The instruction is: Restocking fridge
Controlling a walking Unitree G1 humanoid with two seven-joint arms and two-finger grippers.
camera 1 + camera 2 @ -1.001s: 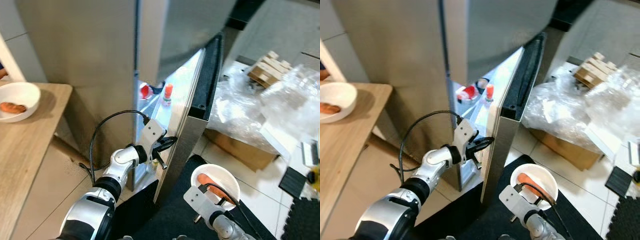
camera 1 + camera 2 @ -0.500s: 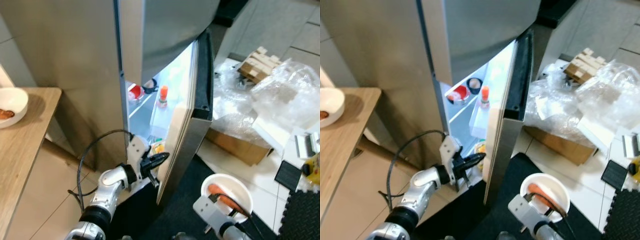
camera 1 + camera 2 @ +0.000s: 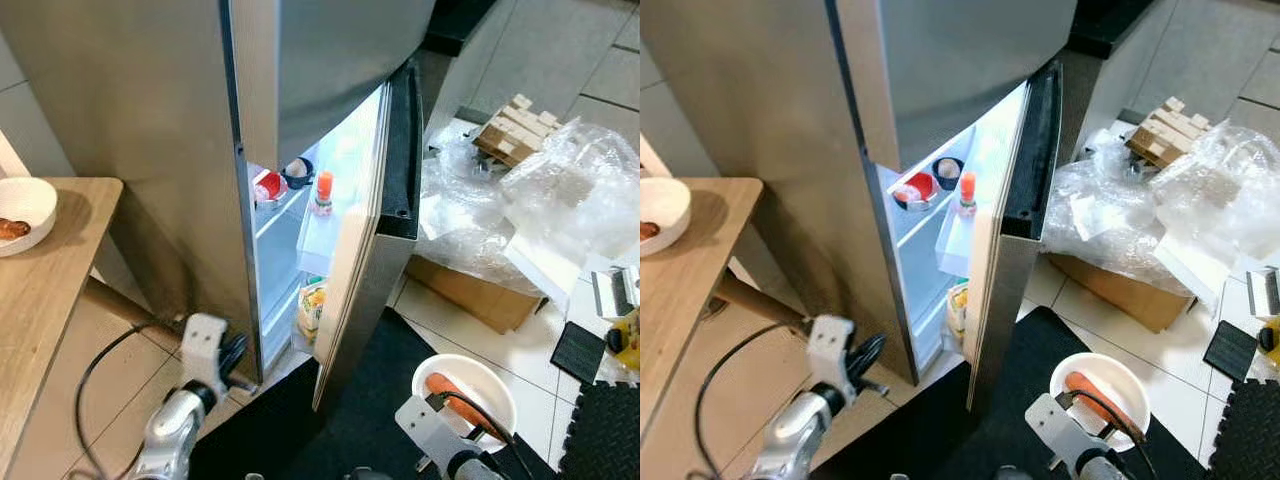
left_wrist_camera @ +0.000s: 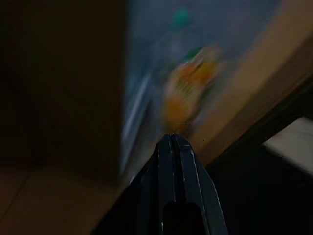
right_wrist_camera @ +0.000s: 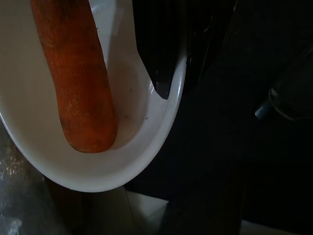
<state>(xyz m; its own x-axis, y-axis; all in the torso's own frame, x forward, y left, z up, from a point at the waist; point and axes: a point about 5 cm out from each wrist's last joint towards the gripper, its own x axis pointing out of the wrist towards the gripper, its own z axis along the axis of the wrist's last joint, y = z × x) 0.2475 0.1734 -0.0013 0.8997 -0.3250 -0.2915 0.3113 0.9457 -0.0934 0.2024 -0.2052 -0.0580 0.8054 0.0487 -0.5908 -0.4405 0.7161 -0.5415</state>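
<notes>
You have the fridge standing tall and steel-grey at the far left, its lower door swung partly open toward the right, with the interior lit. Inside you can see a red-lidded tub, a dark bowl and an orange-capped bottle. At near right, a white bowl holds one orange carrot lying along its bottom.

I see an orange carrot in a white bowl, a silver fridge, and a black mat.
</notes>
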